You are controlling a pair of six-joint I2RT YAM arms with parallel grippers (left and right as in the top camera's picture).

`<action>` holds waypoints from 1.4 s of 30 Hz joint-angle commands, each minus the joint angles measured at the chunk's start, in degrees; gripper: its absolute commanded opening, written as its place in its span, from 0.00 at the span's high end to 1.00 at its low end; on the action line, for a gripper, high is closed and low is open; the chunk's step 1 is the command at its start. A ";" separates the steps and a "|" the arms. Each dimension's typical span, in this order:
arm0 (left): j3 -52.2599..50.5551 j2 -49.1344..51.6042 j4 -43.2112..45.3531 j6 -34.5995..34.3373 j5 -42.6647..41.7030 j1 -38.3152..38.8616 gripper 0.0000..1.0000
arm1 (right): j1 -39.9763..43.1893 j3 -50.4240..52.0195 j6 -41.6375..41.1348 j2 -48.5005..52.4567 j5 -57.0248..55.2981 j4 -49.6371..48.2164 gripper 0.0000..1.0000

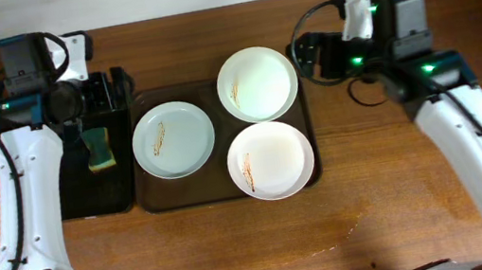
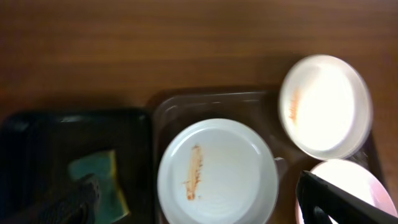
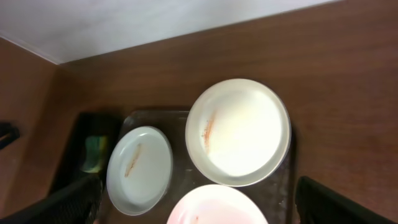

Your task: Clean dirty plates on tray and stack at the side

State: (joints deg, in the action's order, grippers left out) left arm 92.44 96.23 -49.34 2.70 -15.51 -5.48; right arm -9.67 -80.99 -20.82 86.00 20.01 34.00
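Note:
Three white dirty plates lie on the brown tray (image 1: pixel 173 195): one at the left (image 1: pixel 174 140), one at the back right (image 1: pixel 257 84) and one at the front right (image 1: pixel 271 159). Each has a thin brownish smear. My left gripper (image 1: pixel 108 88) hangs open and empty over the back of the black tray, left of the plates. In the left wrist view the left gripper (image 2: pixel 196 180) is spread, and the left plate (image 2: pixel 217 171) shows between its fingers. My right gripper (image 1: pixel 303 53) is open and empty just right of the back plate. In the right wrist view the right gripper (image 3: pixel 198 182) is above the plates (image 3: pixel 239 130).
A smaller black tray (image 1: pixel 87 191) stands left of the brown tray. On it lies a green and yellow sponge (image 1: pixel 99 148), which also shows in the left wrist view (image 2: pixel 99 174). Bare wooden table lies to the right and in front. A pale wall runs along the back.

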 commanded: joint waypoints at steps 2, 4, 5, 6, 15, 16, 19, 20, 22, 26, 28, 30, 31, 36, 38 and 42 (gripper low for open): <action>1.14 0.59 -0.92 -4.85 6.40 -4.52 0.01 | -14.82 -6.80 -4.13 11.26 -14.36 0.13 0.02; 1.07 0.59 -1.20 -4.85 8.98 -4.83 0.01 | -19.19 -10.58 -4.79 19.12 -14.78 0.07 0.06; 1.03 0.59 -1.33 -4.85 9.62 -4.83 0.01 | -21.09 -12.07 -5.31 22.93 -15.87 -0.20 0.13; 1.03 0.59 -1.33 -4.85 9.60 -4.83 0.01 | -22.53 -12.52 -6.32 25.90 -17.75 -0.79 0.17; 1.03 0.70 -1.31 -4.87 9.29 -4.81 0.01 | -27.10 -12.50 -8.20 39.04 -17.16 -6.82 0.57; 0.92 0.74 -1.33 -4.85 9.11 -4.70 0.01 | -27.58 -12.50 -8.26 39.82 -15.93 -8.28 0.62; 0.07 1.44 -2.08 -4.85 9.14 -4.68 0.01 | -28.30 -12.50 -8.70 41.38 -15.98 -10.25 0.66; 0.07 1.97 -2.19 -4.85 9.14 -4.66 0.01 | -28.30 -12.50 -8.94 41.72 -15.98 -10.45 0.67; 0.07 4.15 -2.19 -4.85 9.14 -4.66 0.01 | -28.30 -12.48 -11.28 43.47 -16.17 -10.54 0.76; 0.07 9.79 -2.12 -4.83 9.40 -4.68 0.01 | -28.30 -12.48 -12.74 44.37 -14.21 -9.70 0.96; 0.07 12.31 -2.16 -4.85 9.53 -4.68 0.06 | -28.28 -12.50 -12.74 44.37 -13.55 -8.72 0.96; 0.07 15.96 -3.72 -3.28 9.99 -4.72 0.08 | -28.13 -12.50 -12.70 44.37 -13.57 -8.72 0.96; 0.07 17.90 -6.56 -1.53 13.25 -5.01 0.11 | -28.13 -12.50 -12.68 44.37 -13.55 -8.46 0.96; 0.07 25.53 -3.80 0.33 13.20 -7.02 0.56 | -28.13 -12.50 -12.66 44.37 -13.70 -8.33 0.95; 0.07 27.43 -3.17 0.33 13.18 -6.99 0.76 | -28.09 -12.50 -12.66 44.37 -14.32 -8.31 0.96; 0.07 28.65 -2.99 0.35 12.31 -6.80 0.85 | -27.43 -12.50 -12.68 44.37 -14.43 -8.28 0.95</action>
State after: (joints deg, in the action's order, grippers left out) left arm 92.58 123.26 -52.42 2.79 -2.52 -12.45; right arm -37.28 -93.12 -33.28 128.97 5.26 25.23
